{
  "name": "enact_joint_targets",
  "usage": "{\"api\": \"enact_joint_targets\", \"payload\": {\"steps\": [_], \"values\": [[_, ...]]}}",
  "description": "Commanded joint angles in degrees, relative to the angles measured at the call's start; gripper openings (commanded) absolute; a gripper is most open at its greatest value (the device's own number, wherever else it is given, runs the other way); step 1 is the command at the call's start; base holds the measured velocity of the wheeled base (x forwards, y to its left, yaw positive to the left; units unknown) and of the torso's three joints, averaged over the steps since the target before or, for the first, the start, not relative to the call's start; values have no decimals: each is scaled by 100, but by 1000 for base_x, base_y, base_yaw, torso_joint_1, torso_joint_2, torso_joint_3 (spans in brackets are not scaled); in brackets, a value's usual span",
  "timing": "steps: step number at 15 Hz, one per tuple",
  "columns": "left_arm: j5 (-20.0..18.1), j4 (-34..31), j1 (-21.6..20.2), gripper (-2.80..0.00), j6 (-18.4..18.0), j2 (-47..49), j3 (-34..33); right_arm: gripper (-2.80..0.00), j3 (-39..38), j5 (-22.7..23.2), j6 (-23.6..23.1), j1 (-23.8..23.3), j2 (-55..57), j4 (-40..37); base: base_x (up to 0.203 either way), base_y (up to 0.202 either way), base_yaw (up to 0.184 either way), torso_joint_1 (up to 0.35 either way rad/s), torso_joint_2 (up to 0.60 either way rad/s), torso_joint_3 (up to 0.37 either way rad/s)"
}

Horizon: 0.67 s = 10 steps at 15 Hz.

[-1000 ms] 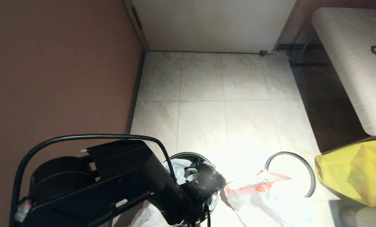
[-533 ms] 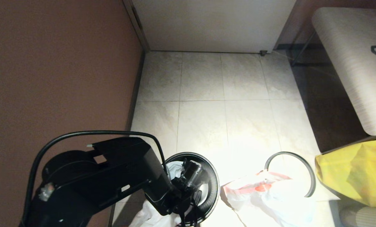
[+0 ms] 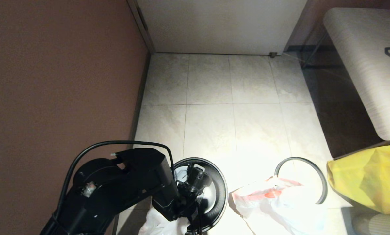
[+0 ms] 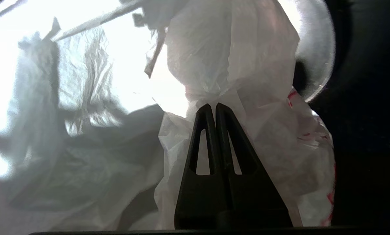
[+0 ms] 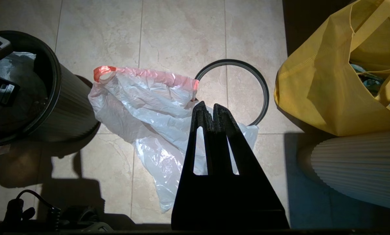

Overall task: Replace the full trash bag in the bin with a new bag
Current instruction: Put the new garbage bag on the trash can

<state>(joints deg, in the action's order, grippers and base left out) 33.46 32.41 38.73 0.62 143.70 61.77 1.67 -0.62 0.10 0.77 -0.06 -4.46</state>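
Head view, from the left: the left arm reaches down over the bin (image 3: 214, 182), which stands on the tiled floor near the brown wall. The left gripper (image 4: 213, 106) is clenched on a gathered neck of the old bag (image 4: 234, 65), whose white plastic spills over the bin's near rim. To lift it out cleanly, I judge the pull should go straight up along the bin's axis, slow enough that the bag does not snag the rim or drag the light bin over; the pinch sits on thin, bunched film, so a jerk could tear it or let it slip.

Next right, a new bag (image 3: 280, 205) with a red drawstring hem lies flat on the floor, partly over the grey hoop (image 3: 316, 173). The right gripper (image 5: 212, 107) hovers above it, fingers together, holding nothing. Farthest right sits a yellow bag (image 3: 371, 179).
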Motion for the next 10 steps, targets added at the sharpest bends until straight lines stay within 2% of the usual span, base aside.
{"api": "enact_joint_targets", "payload": {"steps": [1,4,6,10], "values": [[20,28,26,-280,-7,55,61,-280,0,1,-1,2,6,-2,0,0,0,0,0,0],[51,27,153,-280,19,-247,33,-280,0,1,-1,2,6,-2,0,0,0,0,0,0],[217,31,315,-280,55,-661,-126,-280,0,1,-1,2,6,-2,0,0,0,0,0,0],[335,-19,489,-280,112,-1779,-752,-280,0,1,-1,2,6,-2,0,0,0,0,0,0]]}}
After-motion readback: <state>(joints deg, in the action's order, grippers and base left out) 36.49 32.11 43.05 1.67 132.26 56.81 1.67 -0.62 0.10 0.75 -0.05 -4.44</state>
